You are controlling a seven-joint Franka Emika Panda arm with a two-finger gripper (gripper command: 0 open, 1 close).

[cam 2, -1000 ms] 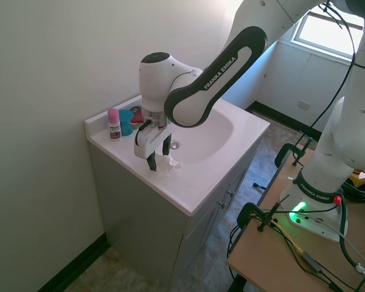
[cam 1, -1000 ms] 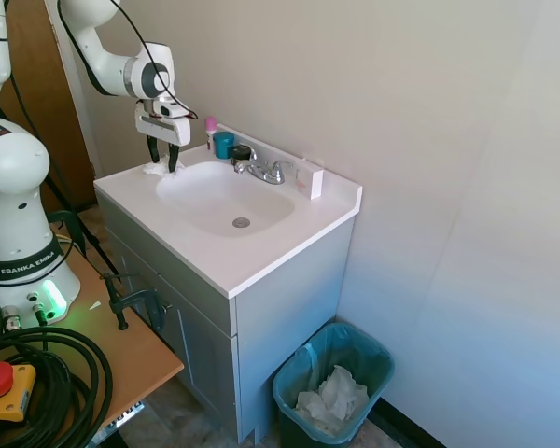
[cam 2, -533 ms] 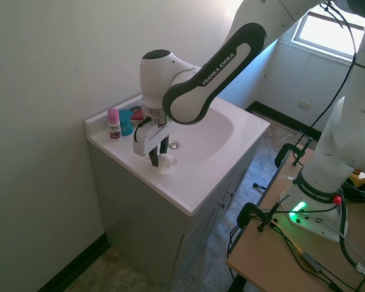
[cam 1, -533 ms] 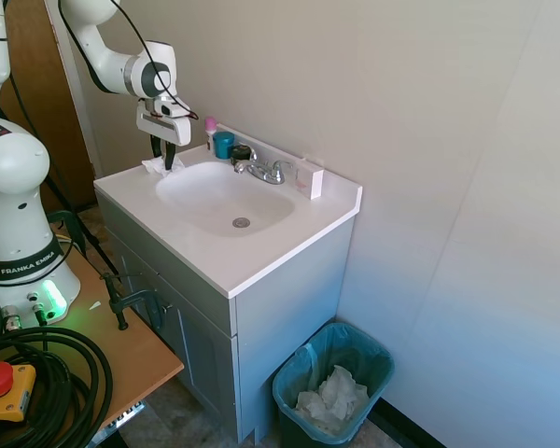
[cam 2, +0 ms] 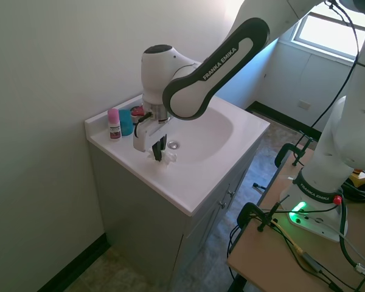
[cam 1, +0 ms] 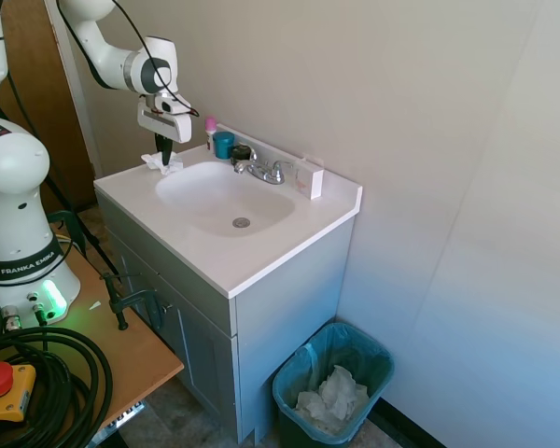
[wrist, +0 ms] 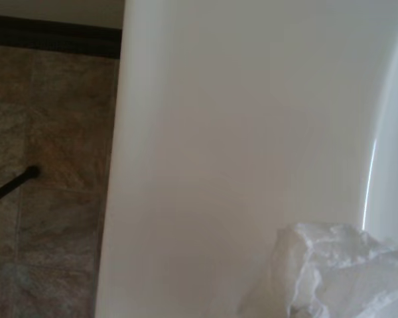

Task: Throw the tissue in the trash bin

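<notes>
White tissue [cam 1: 156, 162] hangs pinched in the closed jaws [cam 1: 164, 160], lifted just above the counter [cam 1: 252, 261] beside the basin; teal trash bin [cam 1: 334, 381] stands on the floor.

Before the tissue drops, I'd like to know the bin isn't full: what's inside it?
Inside the bin sits a heap of crumpled white paper on a bluish bag; what lies beneath is covered.

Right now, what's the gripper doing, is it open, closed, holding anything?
Gripper: closed on the tissue, lifted just off the vanity top.
</notes>
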